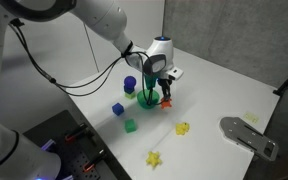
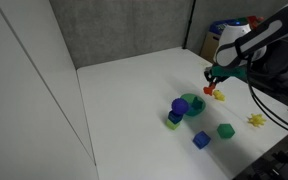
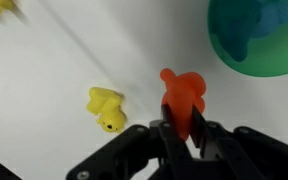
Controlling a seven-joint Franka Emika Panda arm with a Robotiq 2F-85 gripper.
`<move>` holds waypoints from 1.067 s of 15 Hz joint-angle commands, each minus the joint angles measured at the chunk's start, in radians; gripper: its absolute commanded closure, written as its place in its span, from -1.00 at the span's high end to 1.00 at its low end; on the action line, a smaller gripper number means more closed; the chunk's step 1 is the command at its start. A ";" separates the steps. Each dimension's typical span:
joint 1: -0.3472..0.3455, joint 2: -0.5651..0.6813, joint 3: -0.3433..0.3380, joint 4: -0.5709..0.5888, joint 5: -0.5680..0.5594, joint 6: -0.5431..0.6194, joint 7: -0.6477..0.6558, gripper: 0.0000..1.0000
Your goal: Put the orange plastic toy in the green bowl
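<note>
The orange plastic toy (image 3: 181,98) is clamped between the fingers of the gripper (image 3: 184,130), near the rim of the green bowl (image 3: 259,45) but apart from it. A yellow toy piece (image 3: 106,108) is seen to its left, with bare white table (image 3: 54,60) beyond.

Bright, even lighting; faint, soft shadows on the white bench (image 1: 214,95). Wrist view soft, gripper (image 3: 186,130) out of focus.

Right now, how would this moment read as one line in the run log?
hand: shut on orange plastic toy | green bowl: beside toy, toy not inside | task: not done
</note>
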 commanded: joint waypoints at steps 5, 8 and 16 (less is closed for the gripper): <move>0.106 -0.069 0.012 -0.020 -0.124 0.008 0.147 -0.90; 0.110 -0.075 0.046 -0.023 -0.124 0.022 0.143 -0.91; 0.019 -0.067 0.185 -0.036 -0.019 0.033 0.040 -0.91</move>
